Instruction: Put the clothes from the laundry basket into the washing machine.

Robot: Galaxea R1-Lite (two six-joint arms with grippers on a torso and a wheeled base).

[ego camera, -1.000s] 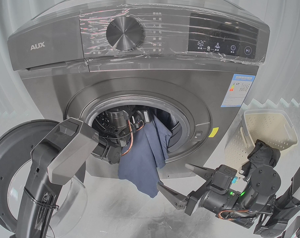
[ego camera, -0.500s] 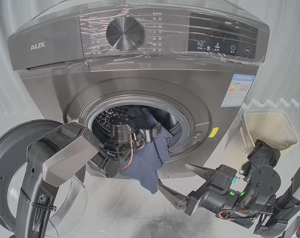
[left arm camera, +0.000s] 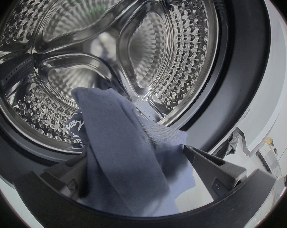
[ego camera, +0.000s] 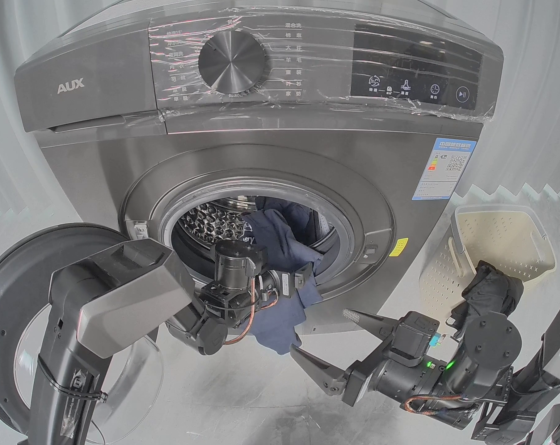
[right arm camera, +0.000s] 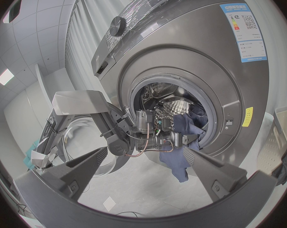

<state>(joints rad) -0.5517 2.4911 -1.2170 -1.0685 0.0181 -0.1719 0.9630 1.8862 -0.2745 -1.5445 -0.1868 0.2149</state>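
Blue cotton, a shirt (ego camera: pixel 280 242), lies half inside the drum (left arm camera: pixel 143 48) of the washing machine (ego camera: pixel 329 149) and half spilling over the door lip toward the floor, with the left claw (left arm camera: pixel 135 155) spread wide around it, not pinching. I'd worry the hanging tail drags it all out, or snags in the seal. The right claw (ego camera: pixel 322 330) hovers agape and empty; a dark garment (ego camera: pixel 490 292) drapes the laundry basket (ego camera: pixel 527 230) rim.

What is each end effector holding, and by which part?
Nothing is clamped: the left end effector is open around the blue garment; the right end effector is open, empty.
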